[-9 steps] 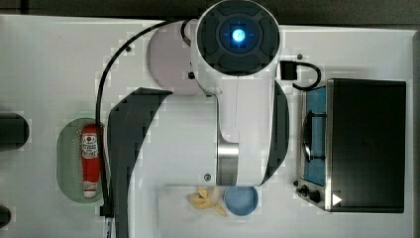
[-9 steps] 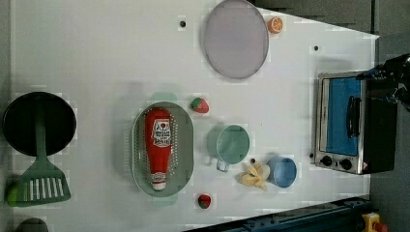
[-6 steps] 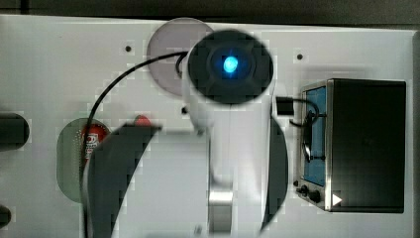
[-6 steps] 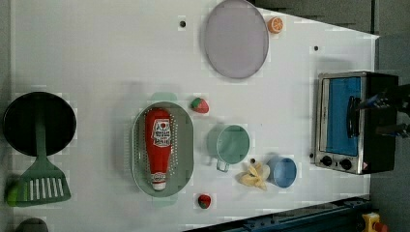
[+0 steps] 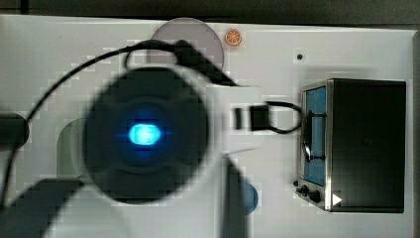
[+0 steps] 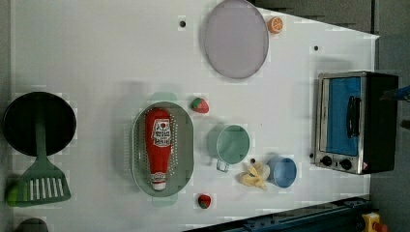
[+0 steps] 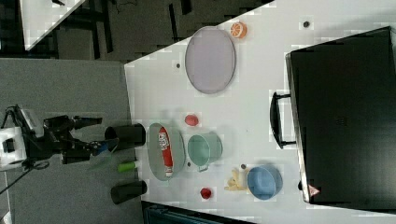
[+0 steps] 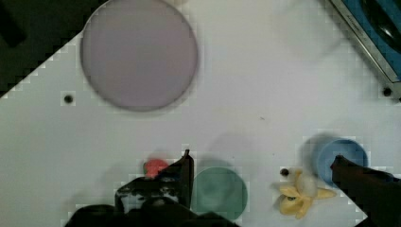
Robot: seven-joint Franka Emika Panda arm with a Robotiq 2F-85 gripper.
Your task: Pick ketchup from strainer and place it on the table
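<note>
The ketchup [image 6: 158, 145], a red bottle with a white label and cap, lies lengthwise in the pale green strainer [image 6: 183, 145] on the white table [image 6: 96, 58]. The right view shows the ketchup [image 7: 164, 151] in the strainer [image 7: 154, 144] too. My gripper [image 7: 95, 134] hangs open well off the table, out past the strainer at the right view's left, holding nothing. In the wrist view the gripper [image 8: 261, 158] has its two fingers spread wide above a green cup [image 8: 220, 191]. In the top view my arm [image 5: 143, 134] covers the ketchup, leaving a sliver of the strainer [image 5: 65, 146].
Around the strainer stand a green cup [image 6: 232, 145], two strawberries [image 6: 199, 105], a banana [image 6: 254, 175] and a blue cup [image 6: 283, 171]. A grey-lilac plate [image 6: 235, 38], an orange slice [image 6: 275, 24], a toaster oven [image 6: 355, 121], a black pan [image 6: 38, 123] and a green spatula [image 6: 38, 183] lie further out.
In the top view my arm has swung left and come closer to the camera, now covering the strainer. In the left view the arm part at the right edge has moved out.
</note>
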